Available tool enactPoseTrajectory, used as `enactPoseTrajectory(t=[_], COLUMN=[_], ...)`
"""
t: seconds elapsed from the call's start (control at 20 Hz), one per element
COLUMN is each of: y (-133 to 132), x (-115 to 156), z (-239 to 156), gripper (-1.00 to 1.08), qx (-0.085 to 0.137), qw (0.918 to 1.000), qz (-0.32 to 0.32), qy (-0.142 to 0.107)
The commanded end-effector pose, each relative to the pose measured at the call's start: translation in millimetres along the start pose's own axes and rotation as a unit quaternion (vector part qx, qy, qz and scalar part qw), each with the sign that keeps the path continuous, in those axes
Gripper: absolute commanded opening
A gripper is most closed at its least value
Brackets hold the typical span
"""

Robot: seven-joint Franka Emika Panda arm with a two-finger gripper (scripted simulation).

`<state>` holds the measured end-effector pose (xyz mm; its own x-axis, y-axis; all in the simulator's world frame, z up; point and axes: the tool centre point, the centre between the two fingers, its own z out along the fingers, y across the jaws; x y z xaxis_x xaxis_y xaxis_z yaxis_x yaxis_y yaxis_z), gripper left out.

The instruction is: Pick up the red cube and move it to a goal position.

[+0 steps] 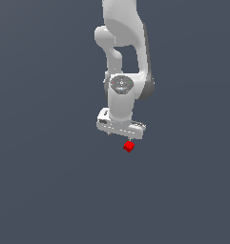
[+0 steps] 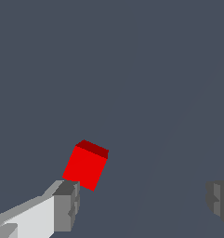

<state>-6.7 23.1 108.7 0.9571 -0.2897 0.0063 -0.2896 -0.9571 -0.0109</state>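
Hovering wide open, gripper [image 2: 143,204] sits over red cube [image 2: 86,165], cube just beside one fingertip [image 2: 67,205], not gripped.

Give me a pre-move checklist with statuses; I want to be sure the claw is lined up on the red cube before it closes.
1. Claw open: ok, fingers wide apart.
2. Red cube in sight: ok, both views.
3. Cube centred between fingers: not ok, it sits beside one finger, far from the other.
4. Cube held: not ok, nothing clamps it.
5. Claw low enough: cannot tell; exterior view shows cube just beyond the claw.
6. Goal position marked: cannot tell, none visible.
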Motion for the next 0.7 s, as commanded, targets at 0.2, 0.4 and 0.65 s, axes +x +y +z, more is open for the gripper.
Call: enactPoseTrajectory(t=[0.2, 0.4, 0.65], y=[-18, -29, -40], x=[-7, -10, -11], z=[33, 52, 71], gripper=[1.0, 1.0, 1.0], qx=[-0.003, -0.004, -0.005], qw=[0.9973, 0.9932, 0.9875], qz=[0.073, 0.116, 0.158], qy=[0.0, -0.001, -0.001])
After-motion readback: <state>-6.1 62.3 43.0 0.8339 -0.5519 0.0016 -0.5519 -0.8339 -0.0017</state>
